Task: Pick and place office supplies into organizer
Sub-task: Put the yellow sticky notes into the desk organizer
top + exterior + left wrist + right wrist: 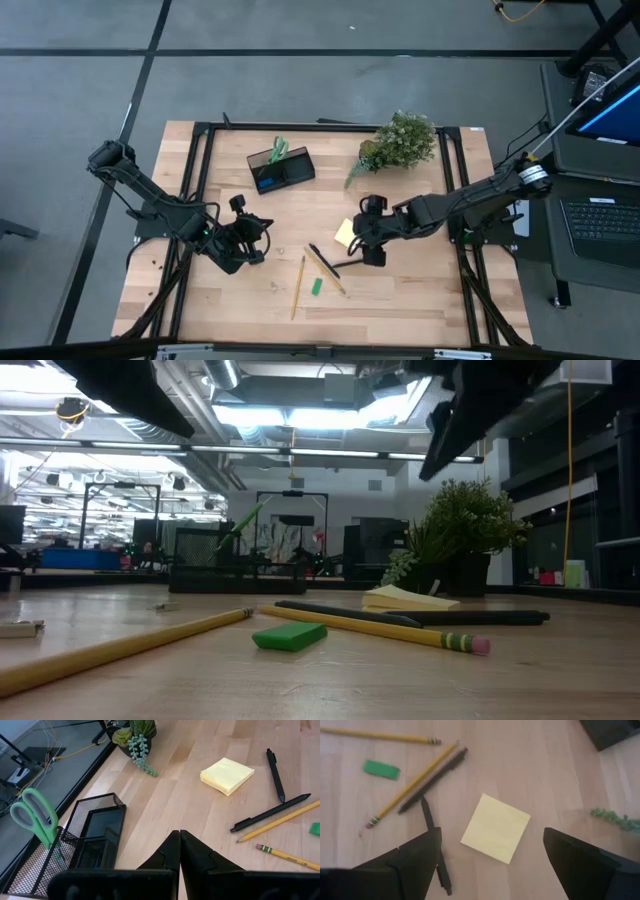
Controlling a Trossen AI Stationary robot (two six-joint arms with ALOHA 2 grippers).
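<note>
Bench point(420, 290): wooden, centre of the high view.

Organizer point(281, 169): black mesh, upper centre-left of the bench; green scissors point(279, 150) stood upright in it.

Sticky pad point(346, 233): pale yellow, flat at mid-bench, just left of the right pincer point(372, 231).

Pens point(322, 259): two, black, touching below the pad.

Pencils point(298, 286): two, yellow, lower centre, beside the pens.

Green block point(316, 286): between the pencils.

Plant point(400, 142): upper right of the bench.

Right pincer: fingers apart, above the pad.

Left pincer point(247, 232): fingers together, empty, left of centre.
</note>
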